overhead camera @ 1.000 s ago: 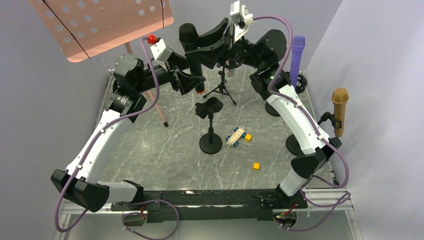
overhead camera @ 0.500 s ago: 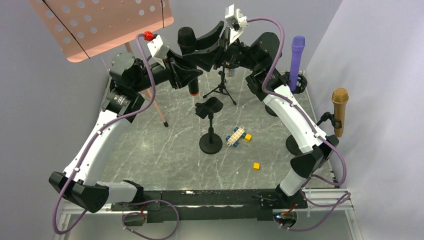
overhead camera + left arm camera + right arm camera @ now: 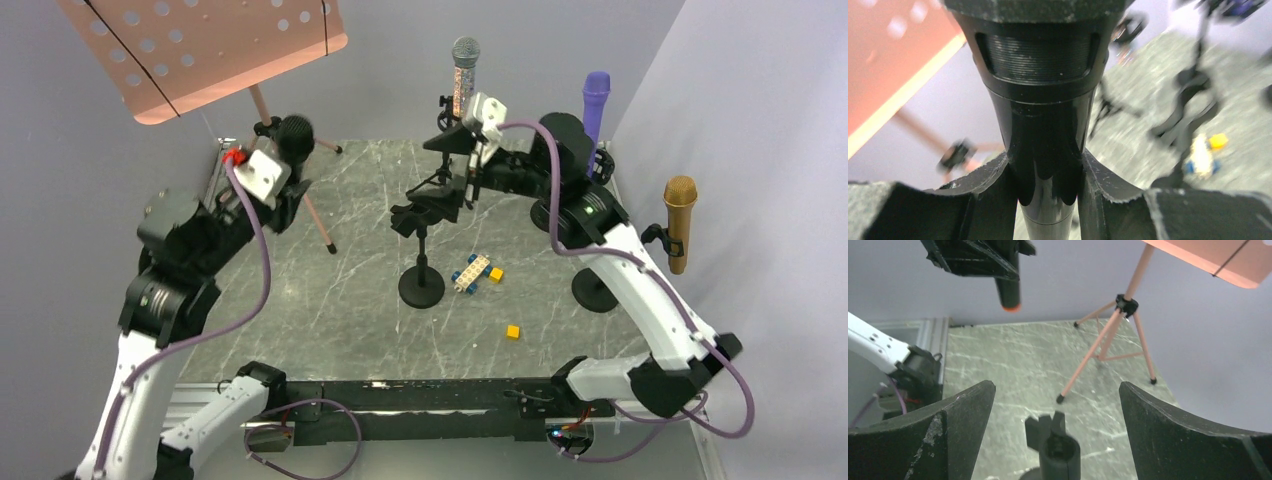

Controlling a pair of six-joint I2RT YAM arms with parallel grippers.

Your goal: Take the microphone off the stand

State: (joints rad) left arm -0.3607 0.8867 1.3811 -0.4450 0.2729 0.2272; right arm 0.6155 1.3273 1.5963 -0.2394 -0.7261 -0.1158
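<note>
My left gripper (image 3: 283,190) is shut on the black microphone (image 3: 294,134), holding it up at the left, away from the stand. In the left wrist view the microphone's body (image 3: 1040,100) sits clamped between both fingers (image 3: 990,192). The black stand (image 3: 421,285) stands at mid-table with its clip (image 3: 418,212) empty. My right gripper (image 3: 445,170) hovers just behind and above that clip, open. The right wrist view shows the empty clip (image 3: 1053,440) below the wide jaws, with the microphone's orange-tipped tail (image 3: 1008,295) at the top.
A pink music stand (image 3: 200,50) on a tripod (image 3: 1118,340) rises at the back left. A silver microphone (image 3: 464,60), a purple one (image 3: 594,105) and a gold one (image 3: 680,215) stand on their own stands. Toy bricks (image 3: 472,272) lie near the stand's base.
My right gripper let go of the microphone and opened, dropping towards the empty clip. The left arm pulled back to the left with the microphone in its grip.
</note>
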